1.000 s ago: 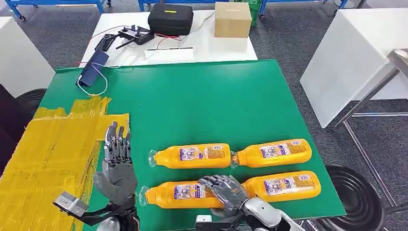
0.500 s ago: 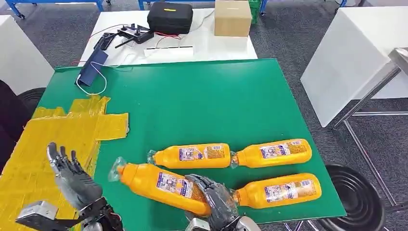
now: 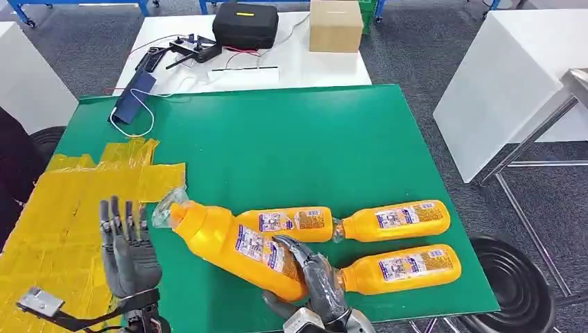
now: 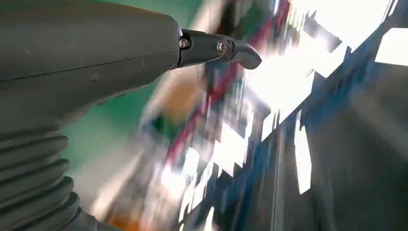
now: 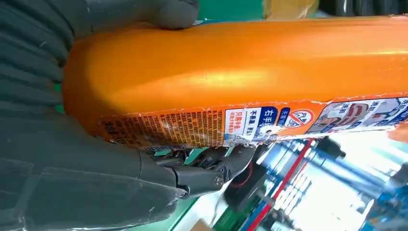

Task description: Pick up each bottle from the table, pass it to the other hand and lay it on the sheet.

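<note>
Fingers (image 3: 315, 274) of your right hand (image 3: 320, 291) wrap the base of the lifted bottle (image 3: 229, 243), its neck tilted toward ten o'clock. Your left hand (image 3: 128, 250) is at nine o'clock of it, fingers spread, holding nothing, over the yellow sheet (image 3: 62, 208). Three bottles (image 3: 392, 220) lie on the green table (image 3: 291, 146).

Chinese print on bottle label (image 5: 269, 120)

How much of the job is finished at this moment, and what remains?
Done: nothing lies on the yellow sheet yet. In hand: the right hand grips one orange bottle, lifted and tilted toward the left hand, which has its fingers spread. Left: that handover, plus three bottles on the green table.
</note>
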Controlling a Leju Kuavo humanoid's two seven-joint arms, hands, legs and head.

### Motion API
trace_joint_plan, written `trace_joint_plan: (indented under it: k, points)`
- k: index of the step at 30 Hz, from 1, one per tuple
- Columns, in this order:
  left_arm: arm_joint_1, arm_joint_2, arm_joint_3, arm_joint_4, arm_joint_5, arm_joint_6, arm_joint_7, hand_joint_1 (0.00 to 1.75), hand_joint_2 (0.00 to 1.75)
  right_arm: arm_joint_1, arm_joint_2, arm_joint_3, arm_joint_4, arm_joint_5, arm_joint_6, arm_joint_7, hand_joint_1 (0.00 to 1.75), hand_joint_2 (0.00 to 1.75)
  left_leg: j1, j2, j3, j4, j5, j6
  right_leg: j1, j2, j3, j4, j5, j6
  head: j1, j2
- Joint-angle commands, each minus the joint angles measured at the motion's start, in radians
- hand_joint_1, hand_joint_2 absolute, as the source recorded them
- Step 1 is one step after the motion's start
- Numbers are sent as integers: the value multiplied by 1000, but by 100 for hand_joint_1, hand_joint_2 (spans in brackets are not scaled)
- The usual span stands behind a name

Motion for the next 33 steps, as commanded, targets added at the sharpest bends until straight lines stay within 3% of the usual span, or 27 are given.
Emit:
trace_joint_plan:
  k: [1,19,24,33]
  points:
    - [12,93,-93,143,9,-291,3,0,175,-28,42,-72,27,20,81,-26,175,175,0,0,2,-1,0,-1,0,0,2,-1,0,-1,0,0]
    - [-39,87,-124,159,-54,-376,-7,0,175,-102,115,2,114,137,181,13,175,175,2,1,3,-1,-1,-2,1,2,3,-1,0,-1,0,0]
    - [-70,71,-116,189,-59,-377,3,0,175,-192,75,45,174,172,251,19,175,175,2,2,4,-1,0,-2,2,3,4,-2,1,-1,0,0]
    - [-77,61,-111,202,-82,-357,1,0,175,-214,84,68,196,193,265,24,175,175,1,0,3,-1,0,-1,1,0,3,-1,0,0,0,0]
